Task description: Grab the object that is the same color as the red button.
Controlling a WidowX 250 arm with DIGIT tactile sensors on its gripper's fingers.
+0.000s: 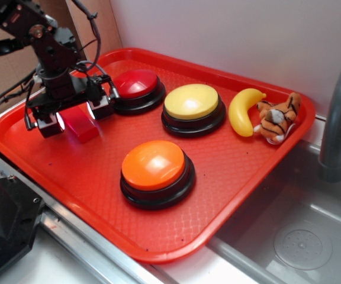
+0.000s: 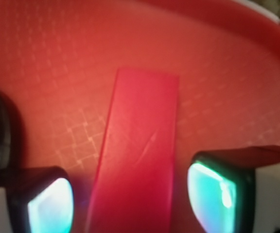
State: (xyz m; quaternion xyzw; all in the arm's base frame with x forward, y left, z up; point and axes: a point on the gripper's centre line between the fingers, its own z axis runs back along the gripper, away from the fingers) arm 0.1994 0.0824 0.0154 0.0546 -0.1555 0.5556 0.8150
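The object is a small red rectangular block (image 1: 81, 124) lying on the red tray (image 1: 229, 165) near its back left. In the wrist view the block (image 2: 140, 155) runs lengthwise between my two fingers. My gripper (image 1: 74, 115) stands open directly over it, one finger (image 1: 51, 121) on each side, with a gap showing between each glowing pad (image 2: 209, 191) and the block. The gripper (image 2: 130, 201) touches nothing that I can see. The red button (image 1: 136, 86) sits just beside the gripper, close to the left finger in the wrist view.
A yellow button (image 1: 193, 105) and an orange button (image 1: 155, 168) stand on the tray. A yellow banana (image 1: 243, 111) and a toy tiger (image 1: 277, 118) lie at the back right. A grey faucet (image 1: 339, 112) rises beside the sink (image 1: 289, 236).
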